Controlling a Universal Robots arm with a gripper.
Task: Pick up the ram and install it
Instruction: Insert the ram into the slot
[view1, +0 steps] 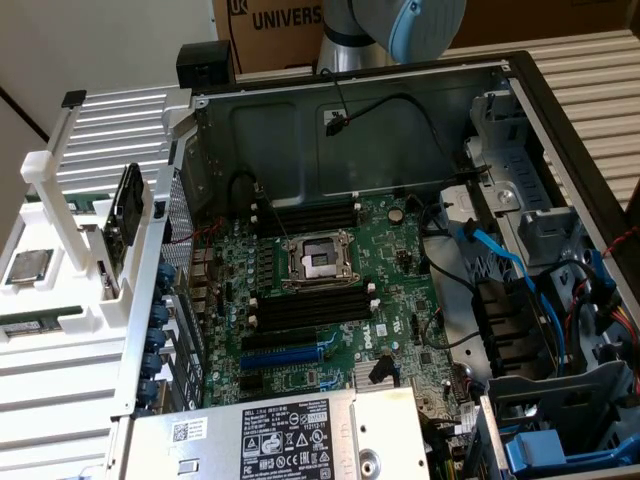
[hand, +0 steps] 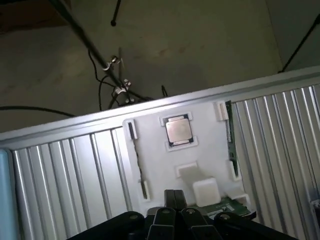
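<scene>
The ram (hand: 230, 134) is a narrow green stick resting in a white holder (hand: 150, 150) beside a square silver processor chip (hand: 177, 131). In the exterior view a green strip with a pale label, which looks like the ram (view1: 38, 328), lies in the same white holder (view1: 60, 300) at the exterior view's left, outside the computer case. My gripper (hand: 175, 200) hangs well above this holder, its black fingers (hand: 169, 199) shut together with nothing between them. Only the arm's grey and blue upper part (view1: 400, 25) shows behind the case.
The open computer case (view1: 520, 90) holds a green motherboard (view1: 400, 270) with long black slots (view1: 310, 305), a central processor socket (view1: 318, 262), blue cables (view1: 520, 275) and a power supply (view1: 285, 435). A black part (view1: 125, 215) and a tall white post (view1: 48, 190) stand on the holder. Ribbed metal (hand: 65, 175) surrounds it.
</scene>
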